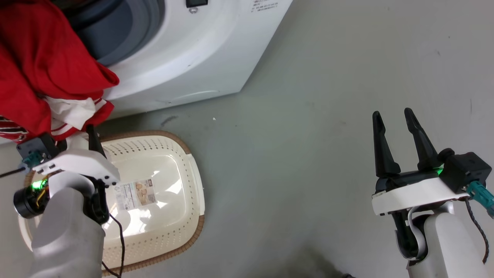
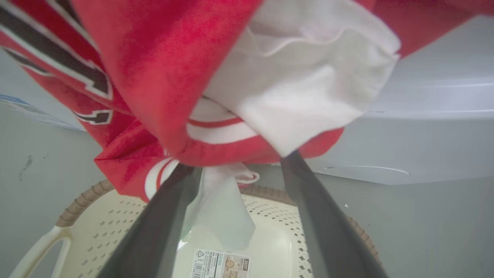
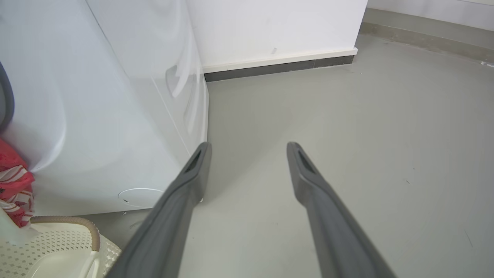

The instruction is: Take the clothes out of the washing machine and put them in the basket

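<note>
Clothes [image 1: 42, 65]: red, hanging from washing machine [image 1: 200, 50] above basket [image 1: 193, 170]. Left gripper [image 2: 240, 162]: above basket, fingers spread, tips under cloth. Right gripper [image 1: 393, 112]: well right of basket, fingers apart, empty

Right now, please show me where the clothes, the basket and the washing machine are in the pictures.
the clothes [image 1: 42, 61], head view, on the red fabric at the upper left.
the basket [image 1: 154, 144], head view, on its perforated side wall.
the washing machine [image 1: 200, 50], head view, on its white front panel.
</note>
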Robot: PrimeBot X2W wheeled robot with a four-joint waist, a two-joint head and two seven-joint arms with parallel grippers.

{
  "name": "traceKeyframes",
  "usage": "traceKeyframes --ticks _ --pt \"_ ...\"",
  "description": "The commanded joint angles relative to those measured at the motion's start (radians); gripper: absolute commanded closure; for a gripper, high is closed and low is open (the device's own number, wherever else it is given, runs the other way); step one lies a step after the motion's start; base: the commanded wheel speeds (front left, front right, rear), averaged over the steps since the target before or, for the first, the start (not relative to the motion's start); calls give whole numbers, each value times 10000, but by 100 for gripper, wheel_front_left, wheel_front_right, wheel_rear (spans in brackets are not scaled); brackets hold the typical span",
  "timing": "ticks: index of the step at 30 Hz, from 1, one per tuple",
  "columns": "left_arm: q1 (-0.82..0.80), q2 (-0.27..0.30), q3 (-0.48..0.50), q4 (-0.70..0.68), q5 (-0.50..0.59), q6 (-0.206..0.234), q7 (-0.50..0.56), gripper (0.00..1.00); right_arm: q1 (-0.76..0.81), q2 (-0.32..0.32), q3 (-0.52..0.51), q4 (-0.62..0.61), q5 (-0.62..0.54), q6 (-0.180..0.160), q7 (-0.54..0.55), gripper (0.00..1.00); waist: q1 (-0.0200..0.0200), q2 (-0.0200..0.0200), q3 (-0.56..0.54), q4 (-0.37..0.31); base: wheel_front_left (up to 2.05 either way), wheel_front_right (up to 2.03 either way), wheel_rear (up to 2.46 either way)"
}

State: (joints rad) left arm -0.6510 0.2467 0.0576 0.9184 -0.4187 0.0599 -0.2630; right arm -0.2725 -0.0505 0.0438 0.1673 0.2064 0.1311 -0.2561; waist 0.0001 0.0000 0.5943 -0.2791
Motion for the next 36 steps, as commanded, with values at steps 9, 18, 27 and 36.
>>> traceKeyframes --ticks 9,18,27,36 --pt "1797 -719 649 -1426 727 -425 -24 0 479 4 -171 97 -262 -7 -77 0 -1 0 -1806 516 0 0 0" --pt "2970 -1277 974 -3153 1602 -773 -25 0 1148 2 -400 -255 -458 -7 272 0 -1 0 -2772 930 0 0 0" --pt "2338 -906 714 -3089 1994 -1161 395 0 1473 4 -407 -557 -357 -7 517 0 -1 0 -2926 866 0 0 0" --pt "653 197 499 -1393 1857 -1435 2934 0 1165 1 -116 -356 63 -7 324 0 -1 0 -2318 135 0 0 0"
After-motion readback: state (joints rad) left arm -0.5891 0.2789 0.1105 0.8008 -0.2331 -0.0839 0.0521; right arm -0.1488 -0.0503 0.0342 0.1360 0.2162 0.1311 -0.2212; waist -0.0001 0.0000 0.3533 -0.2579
